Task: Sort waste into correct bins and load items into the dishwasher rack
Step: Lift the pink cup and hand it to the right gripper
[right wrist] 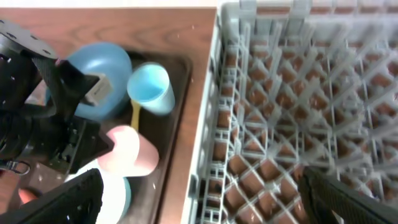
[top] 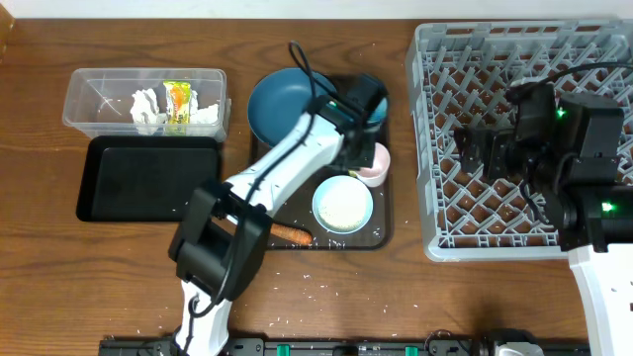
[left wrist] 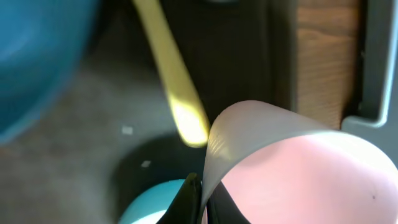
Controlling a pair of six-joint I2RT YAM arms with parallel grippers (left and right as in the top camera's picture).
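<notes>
Two robot arms work at a wooden table [top: 40,277]. The left gripper [left wrist: 204,202] reaches over a dark brown serving tray [top: 381,232]. Its fingers stand narrow, one on either side of the thin wall of a small white-pink cup [left wrist: 292,174], and appear to pinch the rim, a hold that suits a light cup that looks tipped over. The cup sits at the tray's right edge, near a large square grey plastic dishwasher rack [top: 435,148], so the carry should be short. Around it on the tray lie a yellow plastic spoon [left wrist: 174,87], a small light blue cup [right wrist: 149,90], a dark blue plate [top: 277,104], a pale blue bowl holding white rice [top: 342,206] and an orange carrot [top: 293,234]. The right gripper [right wrist: 205,208] hovers over the rack, fingers spread wide with nothing between them, probably ready to receive items. At far left, a clear plastic rectangular tub [top: 89,84] holds crumpled white tissues [top: 146,107] and a yellow-green snack wrapper [top: 177,104]. A shallow black rectangular tray [top: 148,178] lies just beside it.
</notes>
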